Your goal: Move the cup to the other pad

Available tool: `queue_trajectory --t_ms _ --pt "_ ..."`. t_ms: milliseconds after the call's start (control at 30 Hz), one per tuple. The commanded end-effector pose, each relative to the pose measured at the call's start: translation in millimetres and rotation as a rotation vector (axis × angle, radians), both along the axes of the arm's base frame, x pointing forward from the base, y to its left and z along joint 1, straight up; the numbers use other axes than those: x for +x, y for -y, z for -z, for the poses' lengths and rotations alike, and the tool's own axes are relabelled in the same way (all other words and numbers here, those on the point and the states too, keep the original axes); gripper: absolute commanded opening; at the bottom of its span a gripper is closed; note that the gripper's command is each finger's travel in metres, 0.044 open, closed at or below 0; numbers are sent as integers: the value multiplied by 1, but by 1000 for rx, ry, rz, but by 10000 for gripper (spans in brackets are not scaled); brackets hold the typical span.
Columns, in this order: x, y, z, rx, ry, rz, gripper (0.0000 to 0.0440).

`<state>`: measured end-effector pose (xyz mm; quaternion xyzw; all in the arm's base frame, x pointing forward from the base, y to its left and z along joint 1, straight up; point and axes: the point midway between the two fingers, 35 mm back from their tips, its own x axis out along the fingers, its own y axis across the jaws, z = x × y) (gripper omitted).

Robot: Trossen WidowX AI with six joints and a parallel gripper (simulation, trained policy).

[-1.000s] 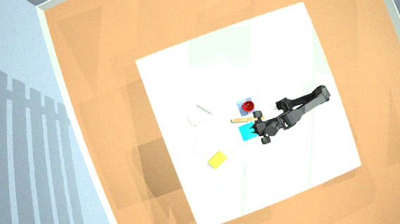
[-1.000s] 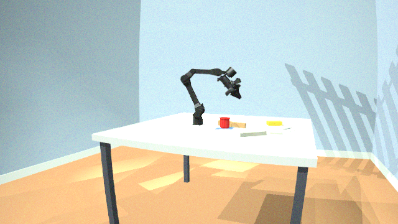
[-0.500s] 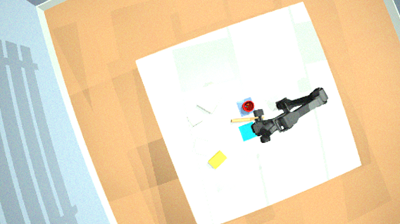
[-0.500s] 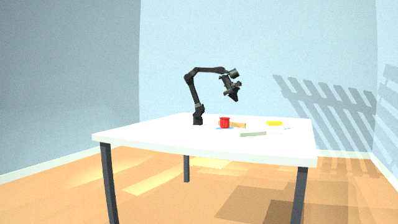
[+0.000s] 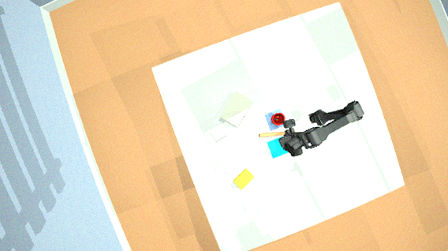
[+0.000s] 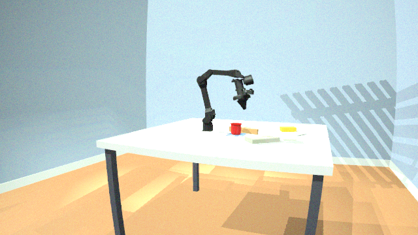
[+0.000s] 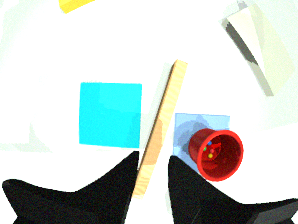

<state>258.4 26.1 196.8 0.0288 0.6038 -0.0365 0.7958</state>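
The red cup (image 5: pixel 278 118) (image 6: pixel 236 128) (image 7: pixel 216 155) stands upright on the pale blue pad (image 5: pixel 269 122) (image 7: pixel 200 120). Several small coloured marbles (image 7: pixel 210 150) lie inside it. The cyan pad (image 5: pixel 275 149) (image 7: pixel 110 115) is bare in the wrist view and partly covered by the arm in the top view. My gripper (image 6: pixel 243 108) (image 7: pixel 154 158) is partly open, with an empty gap between the fingertips. It hangs well above the table, apart from the cup. In the wrist view the cup is just right of the right fingertip.
A wooden bar (image 5: pixel 270 134) (image 6: pixel 251 131) (image 7: pixel 175 90) lies between the two pads. A yellow block (image 5: pixel 243 179) (image 6: pixel 288 129) (image 7: pixel 75 4) lies farther out past the cyan pad. A pale flat block (image 5: pixel 236 105) (image 6: pixel 262 140) (image 7: pixel 272 60) lies beyond the cup's pad.
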Motion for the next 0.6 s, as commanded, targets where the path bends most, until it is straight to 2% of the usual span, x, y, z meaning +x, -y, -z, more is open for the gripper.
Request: queue_trajectory --t_ms 0,567 --pt "-2 5 4 -19 -40 -9 97" --pt "-15 32 37 -78 -230 -47 117"
